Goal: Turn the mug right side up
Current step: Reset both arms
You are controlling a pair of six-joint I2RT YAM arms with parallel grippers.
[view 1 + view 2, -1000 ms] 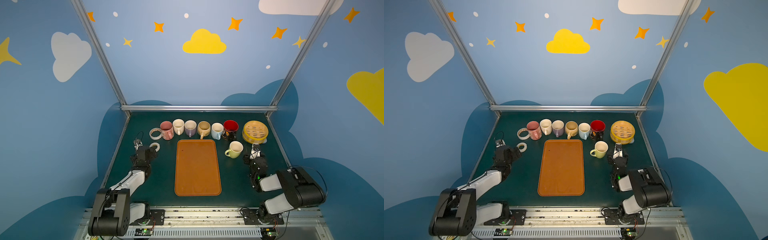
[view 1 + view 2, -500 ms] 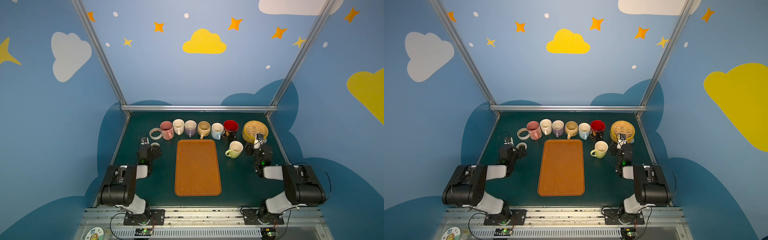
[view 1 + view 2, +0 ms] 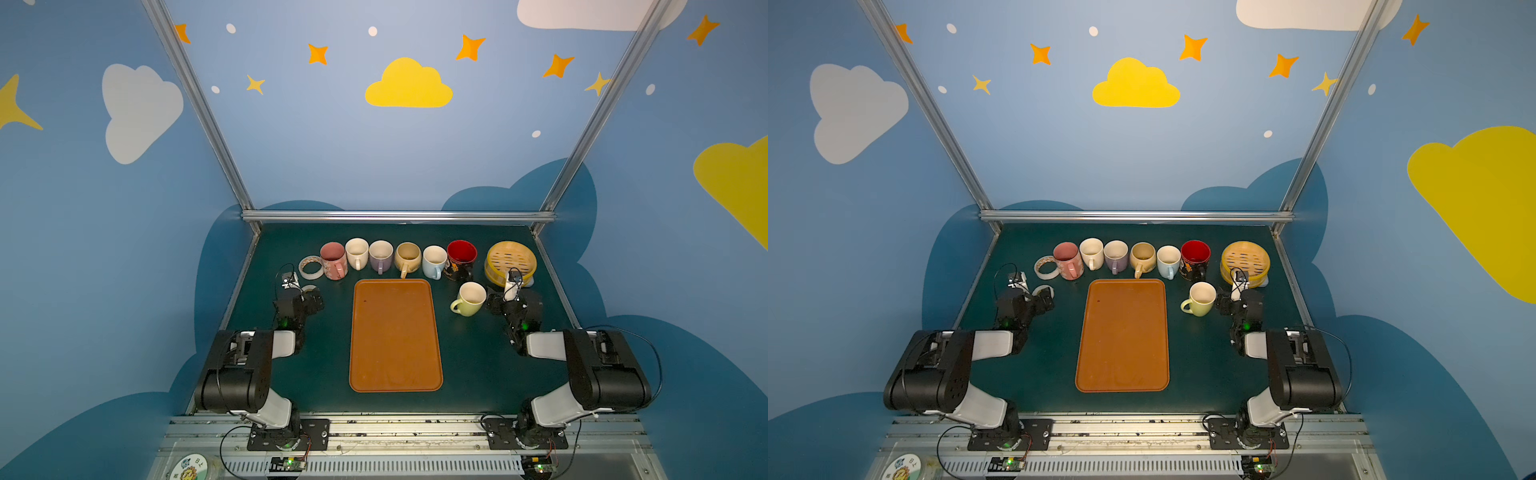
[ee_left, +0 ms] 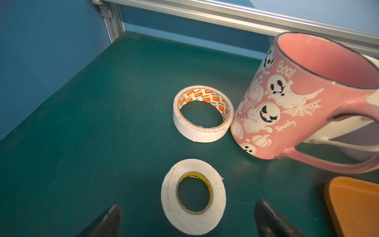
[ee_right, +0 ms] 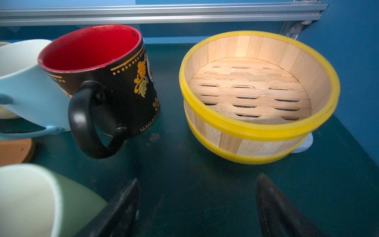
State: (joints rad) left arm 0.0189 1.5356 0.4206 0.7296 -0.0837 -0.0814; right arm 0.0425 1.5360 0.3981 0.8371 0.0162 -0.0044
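Black arms [image 3: 237, 374] with white link covers [image 3: 544, 345].

The black-and-white left arm [image 3: 245, 374] and right arm [image 3: 598, 374] sit folded, elbows back, forearms reaching forward. The black left pincer [image 4: 187, 205] and right pincer [image 5: 196, 182] both gape wide, gripping nothing.

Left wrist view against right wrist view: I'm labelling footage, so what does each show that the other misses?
Only left wrist: tall tape roll, flat tape roll, pink ghost mug. Only right wrist: black mug with red inside, bamboo steamer, light blue mug, pale green mug. Both: green table, orange tray corner, and an open pincer, left pincer or right pincer.
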